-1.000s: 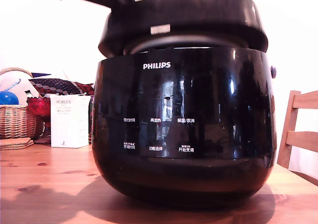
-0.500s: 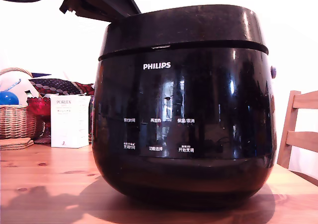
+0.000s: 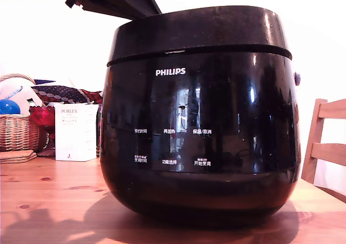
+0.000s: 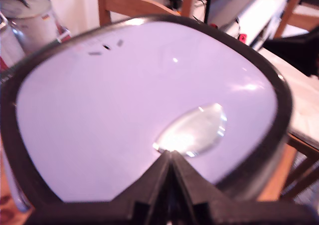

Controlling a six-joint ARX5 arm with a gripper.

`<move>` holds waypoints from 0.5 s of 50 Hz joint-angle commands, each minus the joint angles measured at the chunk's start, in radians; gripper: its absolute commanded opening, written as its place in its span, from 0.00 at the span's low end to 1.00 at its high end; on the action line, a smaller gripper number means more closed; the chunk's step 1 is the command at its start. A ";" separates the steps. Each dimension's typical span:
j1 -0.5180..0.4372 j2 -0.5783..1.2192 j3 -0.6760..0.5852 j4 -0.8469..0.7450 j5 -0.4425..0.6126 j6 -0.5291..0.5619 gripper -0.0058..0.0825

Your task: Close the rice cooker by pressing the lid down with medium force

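Lid (image 3: 200, 30) sits flush on rice cooker (image 3: 200, 136), so press looks done. My pincer (image 4: 171, 157) pressed together, just above it. Next: lift clear.

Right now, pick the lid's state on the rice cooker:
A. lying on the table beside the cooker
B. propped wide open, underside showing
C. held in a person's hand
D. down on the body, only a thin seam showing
D: in the exterior view the lid sits level on the rice cooker, with only a thin seam line between them, and the gripper is right at its top surface.
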State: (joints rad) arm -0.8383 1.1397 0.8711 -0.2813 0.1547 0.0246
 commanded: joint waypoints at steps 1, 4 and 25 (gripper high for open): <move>-0.003 0.067 -0.082 -0.090 -0.011 -0.008 0.04; -0.003 0.066 -0.082 -0.103 -0.013 -0.007 0.04; -0.002 0.066 -0.138 -0.140 -0.013 0.001 0.04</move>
State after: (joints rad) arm -0.8383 1.1267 0.8642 -0.3168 0.1551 0.0250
